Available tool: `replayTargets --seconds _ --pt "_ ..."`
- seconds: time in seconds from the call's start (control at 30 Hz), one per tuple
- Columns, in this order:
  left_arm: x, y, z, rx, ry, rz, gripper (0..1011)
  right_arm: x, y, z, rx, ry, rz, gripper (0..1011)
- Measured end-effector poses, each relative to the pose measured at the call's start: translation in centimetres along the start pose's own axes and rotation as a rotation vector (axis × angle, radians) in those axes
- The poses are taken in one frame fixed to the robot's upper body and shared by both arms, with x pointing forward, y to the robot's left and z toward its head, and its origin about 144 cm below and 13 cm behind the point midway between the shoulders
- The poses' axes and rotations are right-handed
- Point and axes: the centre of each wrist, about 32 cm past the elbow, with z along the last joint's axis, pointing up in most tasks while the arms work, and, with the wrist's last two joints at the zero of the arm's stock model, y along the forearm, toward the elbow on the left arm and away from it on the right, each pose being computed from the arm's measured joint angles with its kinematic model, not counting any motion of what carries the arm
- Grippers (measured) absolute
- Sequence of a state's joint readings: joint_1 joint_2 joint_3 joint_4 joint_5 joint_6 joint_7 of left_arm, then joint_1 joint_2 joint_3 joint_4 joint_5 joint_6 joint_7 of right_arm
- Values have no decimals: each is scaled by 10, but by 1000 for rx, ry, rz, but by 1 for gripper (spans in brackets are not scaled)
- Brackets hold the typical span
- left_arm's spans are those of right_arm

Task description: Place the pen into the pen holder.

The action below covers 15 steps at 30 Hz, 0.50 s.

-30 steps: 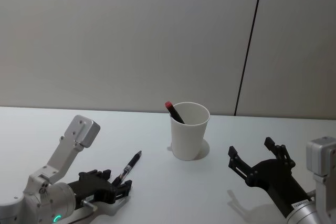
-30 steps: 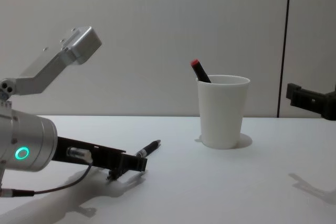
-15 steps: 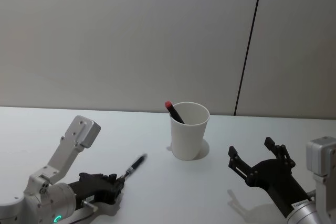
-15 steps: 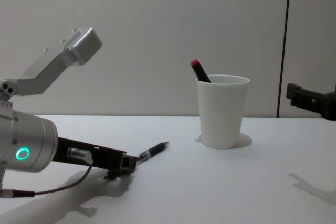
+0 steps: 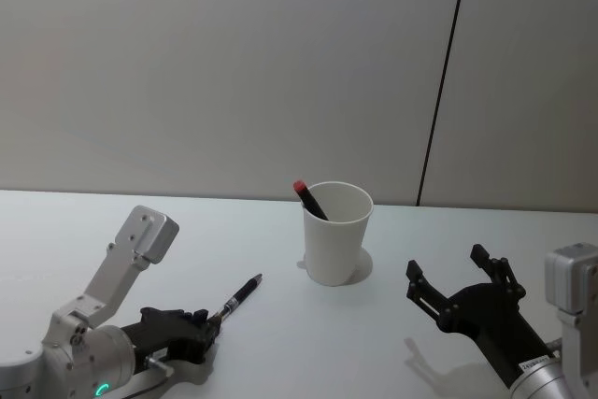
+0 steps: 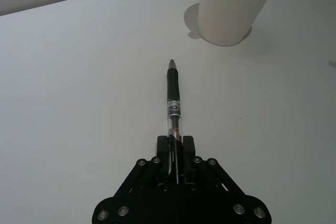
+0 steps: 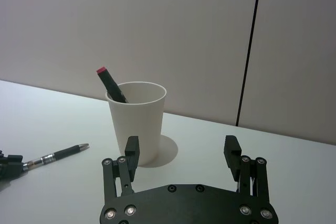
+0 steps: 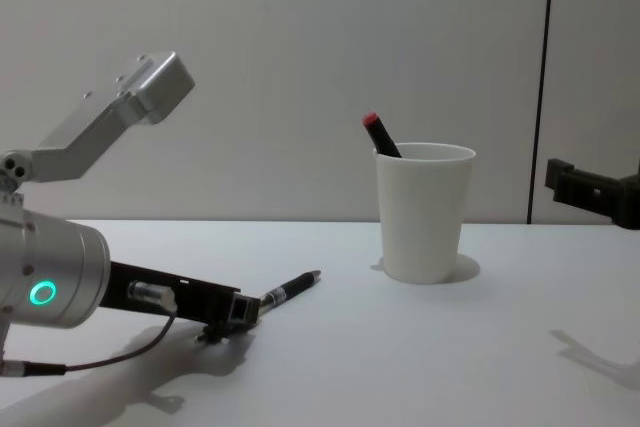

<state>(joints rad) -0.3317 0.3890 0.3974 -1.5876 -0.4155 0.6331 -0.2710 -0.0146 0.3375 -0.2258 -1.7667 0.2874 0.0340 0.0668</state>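
Pen (image 6: 174, 98) is held by its rear end only, clamped between the closed fingers of left gripper (image 6: 175, 148). Most of the barrel sticks out ahead of the gripper, tip pointing forward. It sits low at the counter (image 5: 308, 352); whether the tip touches the surface cannot be told.

Cup (image 5: 336, 235) stands upright ahead of the gripper and off to its right, well apart from the pen tip. A red-capped marker (image 5: 306, 195) is already leaned inside, against the rim on the side nearest the gripper.

Right gripper (image 7: 181, 148) is spread wide and holds nothing. It is parked low over the counter on the far side of the cup, out of the way.

Risks, judged from this:
- The grip is at the very tail, so a long lever is left. The pen could be swung or slipped in the fingers when lifted or tilted upright, and the aim would be lost.
- If the tip is dragged on the counter at lift, the pen could be twisted out of the grip.
- The cup looks light and tall. It could be pushed or tipped if the wall or rim is struck by the tip on a low approach.
- Entry could be blocked or deflected by the marker on the near rim, so a line toward the free side of the opening is suggested.
- If the pen is let go too high or too slanted, it could be bounced off the rim onto the counter.
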Motion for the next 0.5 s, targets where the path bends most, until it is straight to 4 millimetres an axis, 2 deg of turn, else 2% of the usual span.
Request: replayTargets --seconds 0.27,0.5 --pt "0 1 -1 -24 5 2 168 0 0 0 0 0 0 1001" --pt "1 3 -4 -118 18 8 168 0 0 0 0 0 0 1001"
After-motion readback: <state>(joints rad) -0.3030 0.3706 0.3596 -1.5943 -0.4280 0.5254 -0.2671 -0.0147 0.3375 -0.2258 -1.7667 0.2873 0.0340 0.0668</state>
